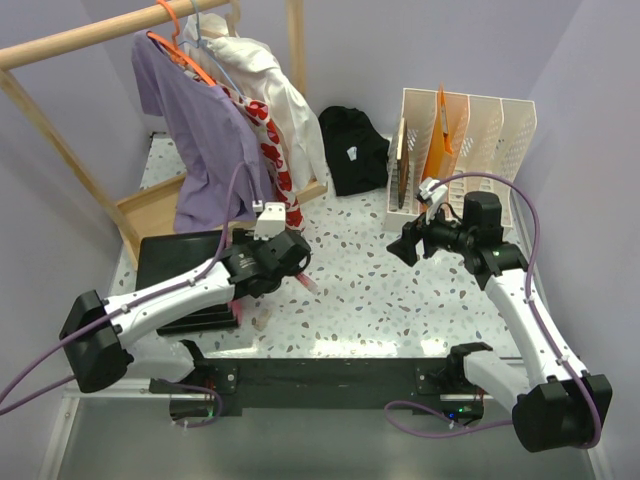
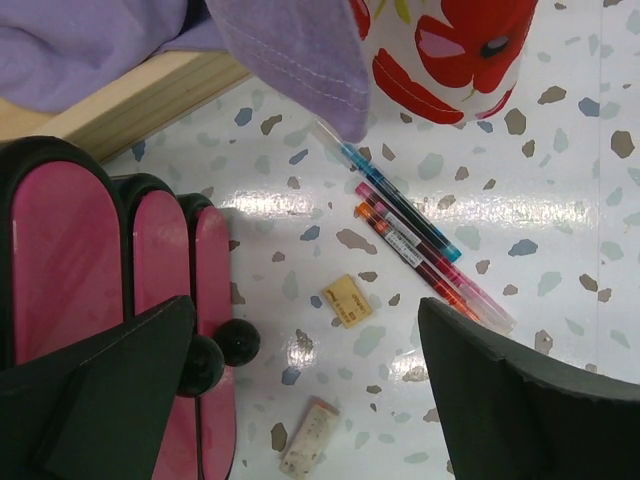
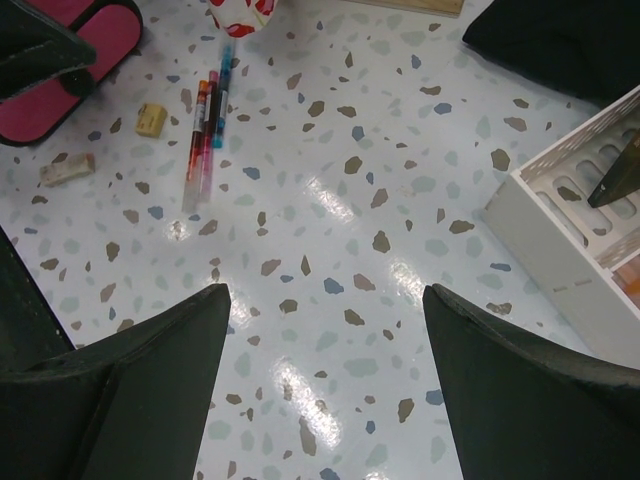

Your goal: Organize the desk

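Left jaws and right jaws both gaping, holding nothing. Table [image 1: 370,290] spreads beyond the arms, rigid, nothing to grab. Loose pens [image 2: 420,248] under the left jaws look light and slippery, so I'd pinch mid-barrel.

Both arms: white shell links [image 1: 170,295] w/ black round joint housings [image 1: 95,340]; purple cables [image 1: 536,245] looped alongside. Matte black wedge-shaped fingers [image 2: 510,400]; white wrist cam block [image 1: 270,213].

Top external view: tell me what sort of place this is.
Likely a staged robot test cell, not a real office: plain lilac walls close around a terrazzo desk, which carries a wooden clothes rack with hung shirts, a white file sorter and loose pens.
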`<action>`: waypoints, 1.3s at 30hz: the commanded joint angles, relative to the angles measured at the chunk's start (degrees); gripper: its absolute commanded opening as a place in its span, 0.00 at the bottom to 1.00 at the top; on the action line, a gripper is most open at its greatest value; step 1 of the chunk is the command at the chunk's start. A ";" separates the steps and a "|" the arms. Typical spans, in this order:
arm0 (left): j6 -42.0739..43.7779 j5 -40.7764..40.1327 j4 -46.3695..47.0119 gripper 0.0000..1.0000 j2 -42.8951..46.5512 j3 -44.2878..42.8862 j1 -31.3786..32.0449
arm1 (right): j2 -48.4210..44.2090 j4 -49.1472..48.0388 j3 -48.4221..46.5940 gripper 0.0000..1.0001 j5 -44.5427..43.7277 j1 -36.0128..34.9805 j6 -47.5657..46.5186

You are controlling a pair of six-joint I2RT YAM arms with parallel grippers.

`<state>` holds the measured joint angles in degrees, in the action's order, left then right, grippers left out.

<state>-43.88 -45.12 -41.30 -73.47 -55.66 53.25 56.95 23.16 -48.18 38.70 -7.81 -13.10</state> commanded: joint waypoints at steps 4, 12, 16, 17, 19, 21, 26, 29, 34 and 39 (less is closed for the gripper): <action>9.05 6.07 4.01 0.99 4.56 1.34 -0.87 | -0.79 -0.22 -1.47 0.82 -0.29 0.34 -0.96; 17.07 15.94 9.74 0.94 7.29 3.10 -0.87 | -0.79 0.22 -1.56 0.83 -0.03 0.34 -1.75; 17.86 19.19 10.97 0.92 7.73 3.10 -0.87 | -1.05 1.27 -1.65 0.83 2.25 0.34 -4.11; 17.95 19.54 11.24 0.92 8.25 3.10 -0.87 | -1.14 1.54 -1.65 0.83 2.87 0.43 -4.56; 18.47 20.42 12.20 0.92 9.13 2.66 -0.87 | -1.14 2.15 -1.56 0.83 4.10 0.26 -5.87; 19.00 20.69 12.82 0.92 10.97 1.79 -0.87 | -0.79 2.50 -1.30 0.87 6.30 0.34 -6.76; 21.90 21.22 15.46 0.93 15.89 0.20 -0.87 | 0.44 5.14 -0.86 0.99 13.93 0.34 -12.46; 23.66 20.60 16.69 0.94 18.44 -0.33 -0.87 | 2.11 7.60 -0.60 0.99 20.96 0.26 -17.38; 26.29 19.64 17.13 0.94 22.31 -0.94 -0.87 | 8.68 11.97 -2.17 0.99 23.37 -4.99 -22.20; 29.28 17.71 17.57 0.95 27.59 -0.77 -0.87 | 15.90 15.08 -8.67 0.99 15.01 -17.92 -23.82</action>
<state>-18.83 -25.10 -26.70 -49.50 -54.24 52.62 69.54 35.24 -51.16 56.51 -18.09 -33.04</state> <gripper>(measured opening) 0.941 0.986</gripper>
